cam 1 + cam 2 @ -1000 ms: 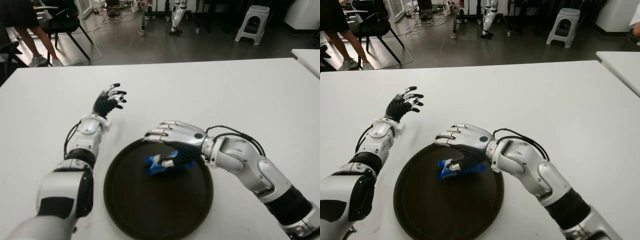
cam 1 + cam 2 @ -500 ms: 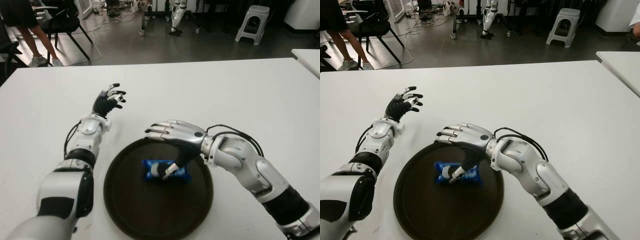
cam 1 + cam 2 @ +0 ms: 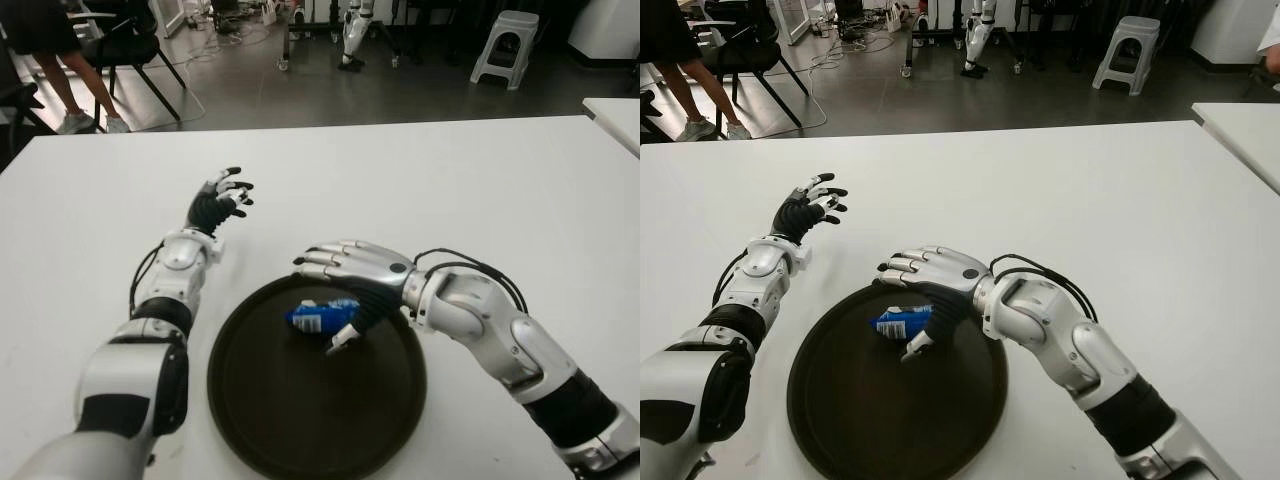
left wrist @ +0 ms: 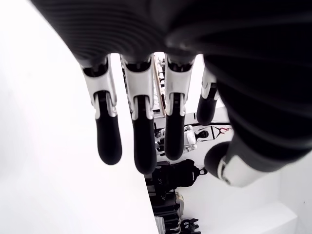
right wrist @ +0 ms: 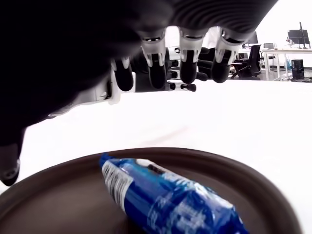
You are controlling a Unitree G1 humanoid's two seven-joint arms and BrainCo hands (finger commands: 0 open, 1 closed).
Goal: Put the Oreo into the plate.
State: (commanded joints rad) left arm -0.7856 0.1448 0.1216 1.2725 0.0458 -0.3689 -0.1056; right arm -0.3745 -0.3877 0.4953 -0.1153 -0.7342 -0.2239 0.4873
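Lying in the dark plate toward its 12 o'clock rim, the Oreo sits free under the right hand, whose spread fingers the wrist view confirms hold nothing. At 10 o'clock, the left hand hovers, fingers splayed.

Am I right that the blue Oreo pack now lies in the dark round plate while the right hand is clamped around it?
Not quite. The Oreo pack does lie in the plate, but the right hand is not clamped around it: the right wrist view shows its fingers spread above the pack, holding nothing.
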